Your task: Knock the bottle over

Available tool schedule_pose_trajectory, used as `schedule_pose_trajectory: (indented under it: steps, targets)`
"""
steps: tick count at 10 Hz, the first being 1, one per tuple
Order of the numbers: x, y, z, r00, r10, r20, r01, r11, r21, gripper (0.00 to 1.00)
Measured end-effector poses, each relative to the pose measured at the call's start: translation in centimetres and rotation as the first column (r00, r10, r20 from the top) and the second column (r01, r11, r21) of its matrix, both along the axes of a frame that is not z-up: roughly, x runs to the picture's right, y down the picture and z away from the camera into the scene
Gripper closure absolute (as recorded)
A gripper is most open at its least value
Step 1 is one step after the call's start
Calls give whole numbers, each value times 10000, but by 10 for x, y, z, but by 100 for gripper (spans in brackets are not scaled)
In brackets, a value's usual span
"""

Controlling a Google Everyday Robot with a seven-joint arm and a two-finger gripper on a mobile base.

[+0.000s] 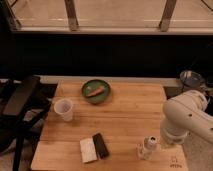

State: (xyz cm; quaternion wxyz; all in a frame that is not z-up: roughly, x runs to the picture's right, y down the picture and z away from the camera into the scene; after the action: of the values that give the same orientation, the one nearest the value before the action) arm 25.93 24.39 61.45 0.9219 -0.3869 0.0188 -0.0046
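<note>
The bottle is small and clear with a white cap. It stands upright near the front right edge of the wooden table. My white arm comes in from the right over the table's right edge. The gripper is at the arm's lower end, well above the table and right beside the bottle on its right side. I cannot tell whether it touches the bottle.
A translucent white cup stands at the table's left. A green bowl with an orange item sits at the back. A white block and a black block lie at the front. A black chair stands to the left.
</note>
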Motion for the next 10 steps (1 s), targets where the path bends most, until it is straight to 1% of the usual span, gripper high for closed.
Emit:
schedule_pose_trajectory:
  steps: [1, 2, 4, 5, 6, 7, 8, 9, 10]
  targets:
    - [-1, 0, 0, 10000, -22, 18, 22, 10000, 3, 96]
    - [1, 0, -1, 9998, 112, -134, -111, 9999, 62, 96]
    - [18, -1, -3, 9957, 642, -663, -628, 9978, 229, 96]
    - [32, 3, -3, 9904, 951, -1001, -934, 9954, 218, 96]
    - [43, 12, -3, 9818, 1361, -1328, -1356, 9907, 128, 96]
    - [47, 21, -4, 9772, 1546, -1456, -1563, 9877, -5, 96]
    - [45, 29, -3, 9773, 1557, -1440, -1600, 9869, -189, 96]
    - [40, 41, 0, 9826, 1345, -1284, -1433, 9878, -619, 96]
    - [32, 46, 1, 9922, 902, -856, -996, 9887, -1119, 92]
